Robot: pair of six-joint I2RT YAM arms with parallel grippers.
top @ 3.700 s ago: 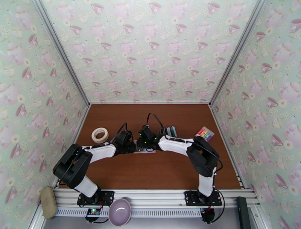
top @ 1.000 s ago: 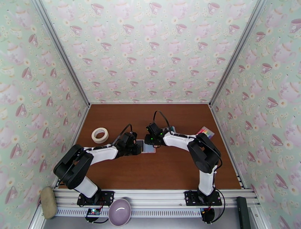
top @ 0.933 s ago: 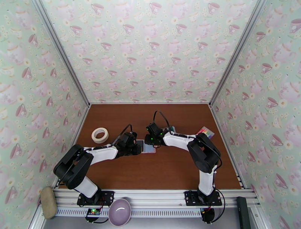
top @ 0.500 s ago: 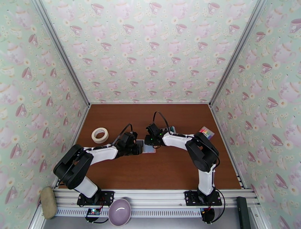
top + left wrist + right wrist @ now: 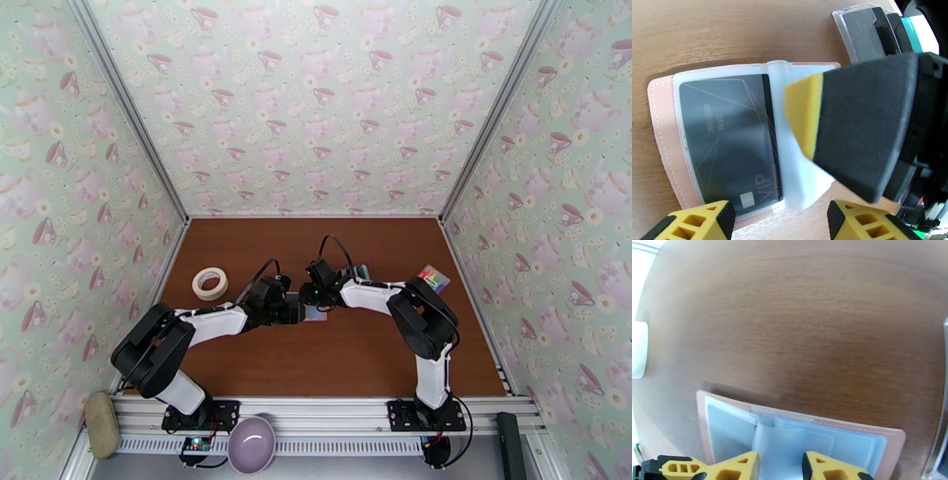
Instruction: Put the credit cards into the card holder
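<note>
Pink card holder lies open on the counter, one dark card in its clear sleeve. Left claw hovers at the holder's edge, fingers wide apart. Right claw rests on the holder's sleeves, fingers narrowly apart; whether they pinch one I cannot tell. Other credit cards sit just beyond the holder.

walls: pale green teacup-and-teapot wallpaper, three sides
table: brown wood-grain top
near edge: aluminium rail
light: even
</note>
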